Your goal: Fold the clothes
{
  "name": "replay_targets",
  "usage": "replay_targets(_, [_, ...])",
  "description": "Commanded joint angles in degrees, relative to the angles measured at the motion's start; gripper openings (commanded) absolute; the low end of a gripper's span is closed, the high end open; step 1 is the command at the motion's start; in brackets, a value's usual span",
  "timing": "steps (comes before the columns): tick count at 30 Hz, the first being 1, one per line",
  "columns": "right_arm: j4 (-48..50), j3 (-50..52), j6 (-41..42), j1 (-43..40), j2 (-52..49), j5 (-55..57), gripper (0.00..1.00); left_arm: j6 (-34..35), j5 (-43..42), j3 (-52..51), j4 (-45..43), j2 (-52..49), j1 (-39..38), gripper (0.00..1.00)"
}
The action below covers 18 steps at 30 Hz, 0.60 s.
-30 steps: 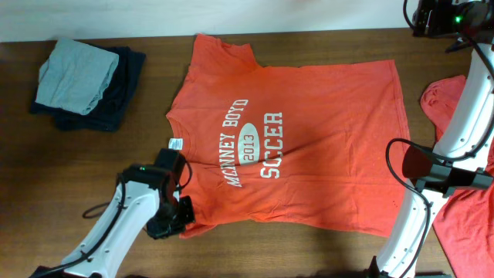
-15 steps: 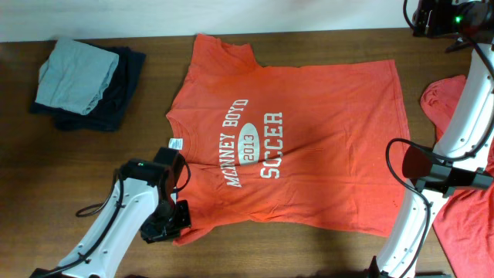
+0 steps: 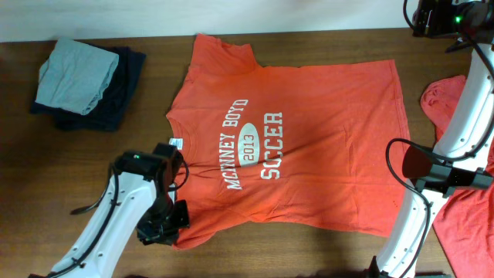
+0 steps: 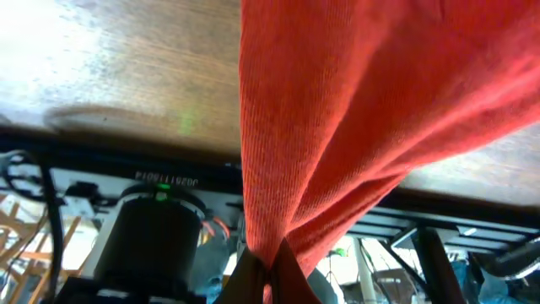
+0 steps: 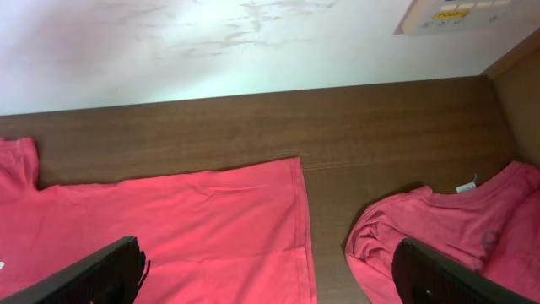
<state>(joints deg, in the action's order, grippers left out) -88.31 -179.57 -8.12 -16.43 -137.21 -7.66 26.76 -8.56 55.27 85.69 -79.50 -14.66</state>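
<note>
Overhead, the printed orange-red cotton T-shirt (image 3: 309,131) lies spread on the brown wooden table (image 3: 77,170). In the left wrist view, the left gripper (image 4: 270,274) pinches its edge (lifted, bunched). In the right wrist view, the right gripper (image 5: 270,283) gapes wide, holding nothing, and a crumpled orange-red T-shirt (image 5: 439,228) lies nearby.

Tee (image 3: 309,131) centre of table (image 3: 31,193); folded pile (image 3: 81,81) far L; 2nd tee (image 3: 438,99) at R edge

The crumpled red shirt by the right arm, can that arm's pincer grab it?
Probably yes. The right pincer is open and empty, the crumpled shirt lies close beside it on the table, and nothing sits between them.
</note>
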Motion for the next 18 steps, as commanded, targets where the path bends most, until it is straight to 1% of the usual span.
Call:
replay_targets(1, [0.02, 0.0, 0.02, 0.26, -0.2, -0.74, 0.99, -0.5, 2.36, 3.19, 1.95, 1.18, 0.2, 0.0])
replay_targets(8, [0.02, 0.0, 0.02, 0.26, -0.2, -0.74, 0.99, 0.44, 2.56, 4.2, 3.78, 3.41, 0.2, 0.0])
replay_targets(15, [0.02, 0.0, 0.02, 0.26, -0.2, -0.74, 0.98, 1.27, 2.29, 4.02, 3.5, 4.0, 0.2, 0.01])
replay_targets(18, [0.02, 0.0, 0.02, 0.26, -0.2, -0.74, 0.98, 1.92, 0.87, 3.78, 3.72, 4.0, 0.2, 0.01])
